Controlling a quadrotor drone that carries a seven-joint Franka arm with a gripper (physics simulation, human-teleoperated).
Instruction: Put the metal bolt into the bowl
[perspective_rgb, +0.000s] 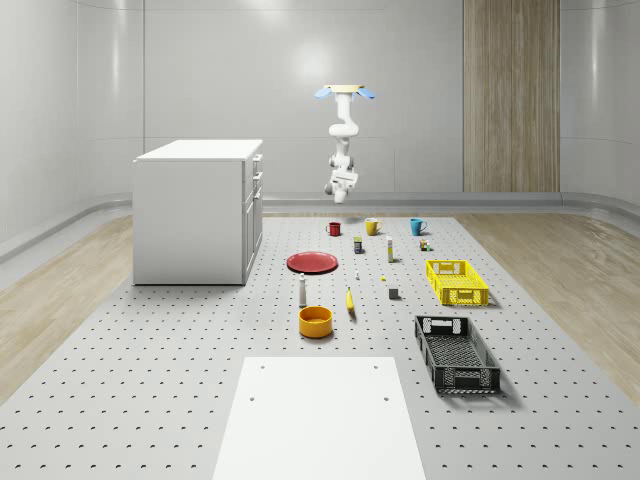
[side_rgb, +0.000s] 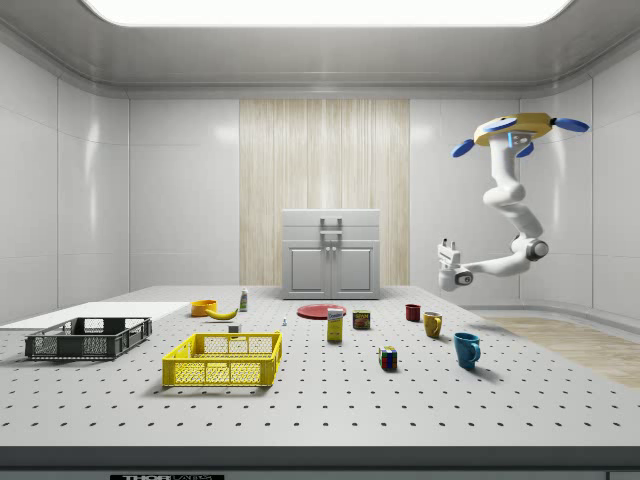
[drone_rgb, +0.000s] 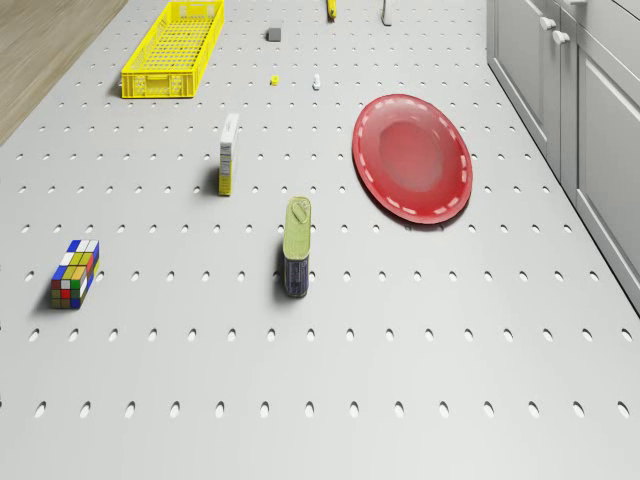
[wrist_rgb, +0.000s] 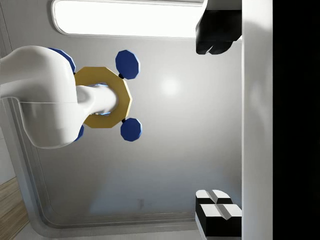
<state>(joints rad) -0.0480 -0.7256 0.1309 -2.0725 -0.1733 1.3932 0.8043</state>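
Counting three mugs (perspective_rgb: 372, 227), two crates (perspective_rgb: 456, 282), possibly one bowl (perspective_rgb: 315, 321).

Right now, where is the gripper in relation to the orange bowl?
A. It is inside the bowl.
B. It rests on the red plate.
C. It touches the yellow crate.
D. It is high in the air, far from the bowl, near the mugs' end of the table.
D: in the side view the gripper hangs in the air under the hovering drone, above the mugs' end of the table, while the orange bowl sits far away.
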